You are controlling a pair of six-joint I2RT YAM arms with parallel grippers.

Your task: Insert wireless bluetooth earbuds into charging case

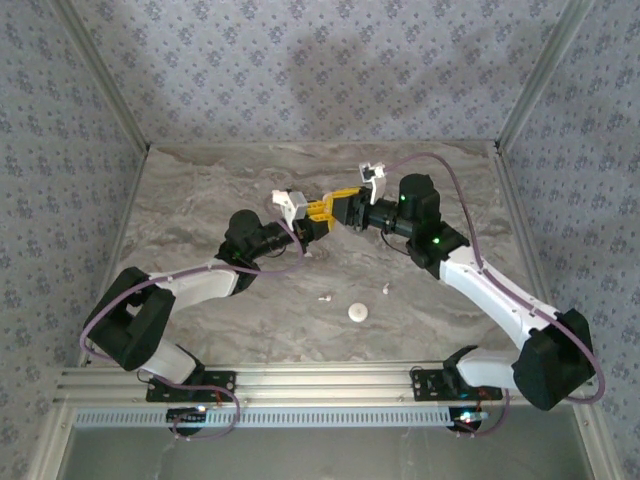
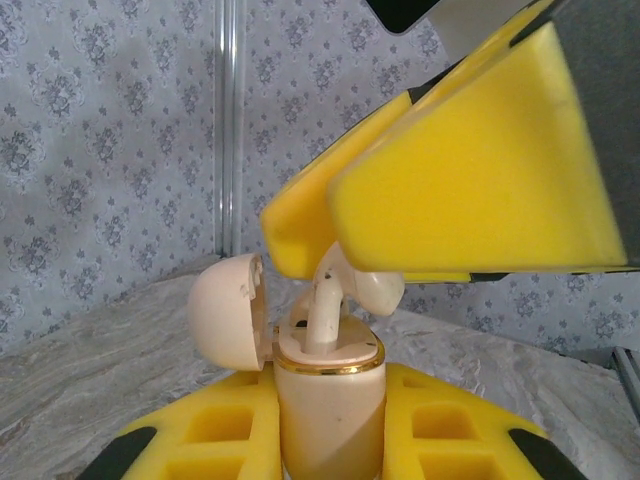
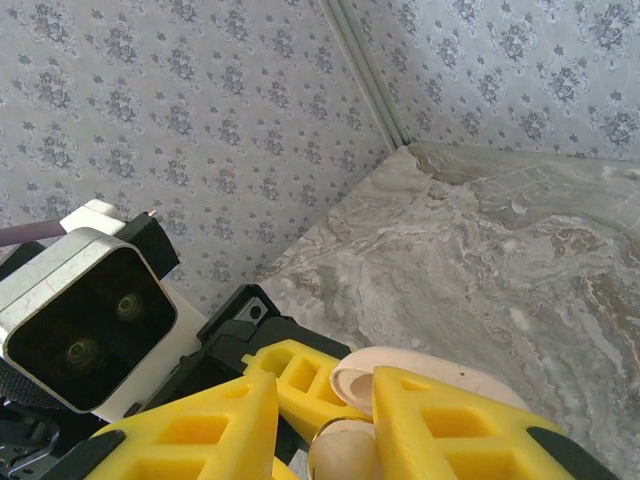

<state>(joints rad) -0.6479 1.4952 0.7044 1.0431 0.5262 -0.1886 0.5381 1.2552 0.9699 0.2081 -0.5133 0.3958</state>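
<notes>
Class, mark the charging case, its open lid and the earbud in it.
charging case (image 2: 330, 410), left wrist view, front wall
lid (image 2: 225, 308), left wrist view, domed outside
earbud (image 2: 322, 320), left wrist view, stem

Right claw flanks a cream charging case above marble table.

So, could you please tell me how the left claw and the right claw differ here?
The left claw is shut on the charging case, whose lid hangs open; the right claw sits at a small earbud whose stem stands in the case, and whether it pinches the bud is unclear. The left claw's fingers flank the case body; the right claw's fingers reach over its mouth. Both have yellow fingers, meeting at the case.
</notes>
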